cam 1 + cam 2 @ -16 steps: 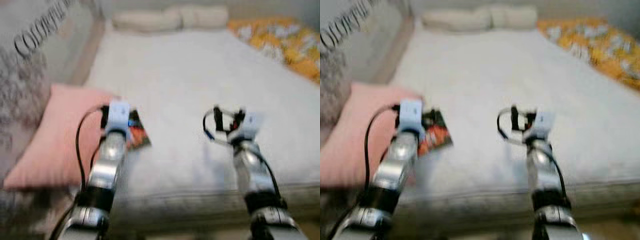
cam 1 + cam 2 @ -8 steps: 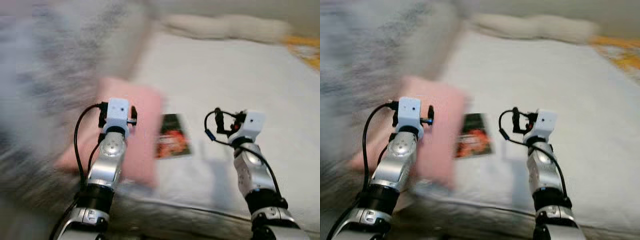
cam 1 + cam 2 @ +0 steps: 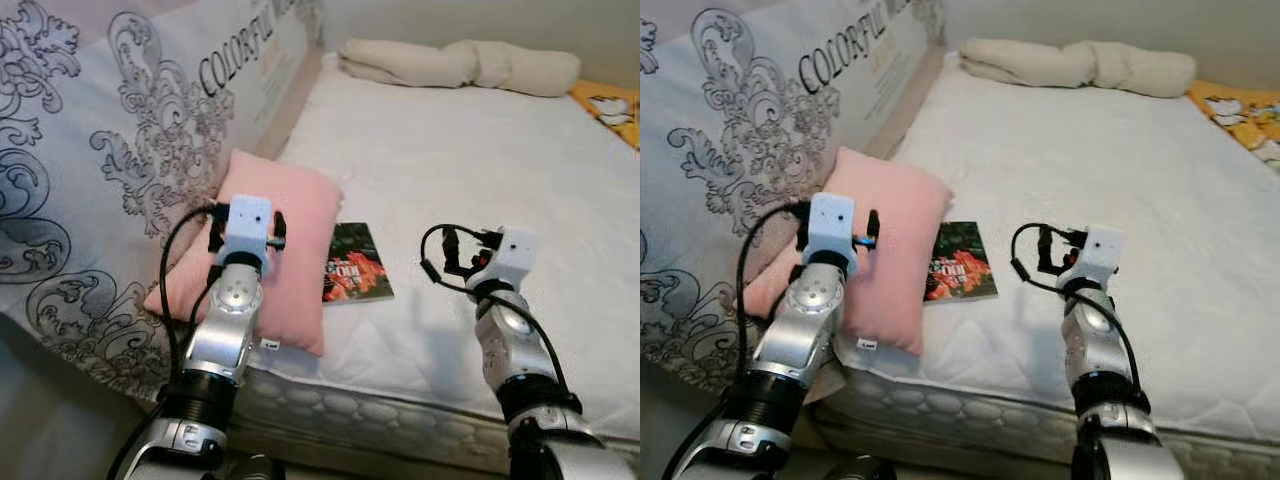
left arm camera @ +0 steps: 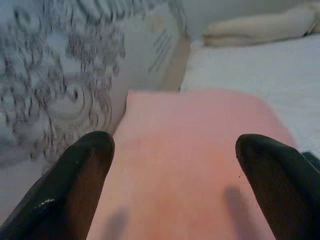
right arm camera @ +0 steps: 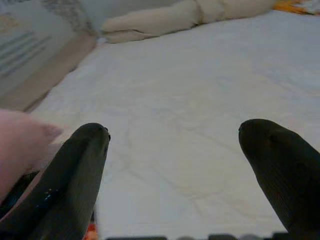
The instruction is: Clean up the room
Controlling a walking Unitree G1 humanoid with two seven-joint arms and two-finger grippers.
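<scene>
Left wrist view: left gripper fingers spread wide over pink pillow, empty. Right gripper likewise wide, empty, above white mattress. Book at frame centre beside pillow.

Both eye views look forward and down from the head onto the near corner of the bed, sharing the pink pillow, the book and both arms. The left wrist view looks along its tool close over the pillow. The right wrist view faces up the bed toward the rolled blanket
</scene>
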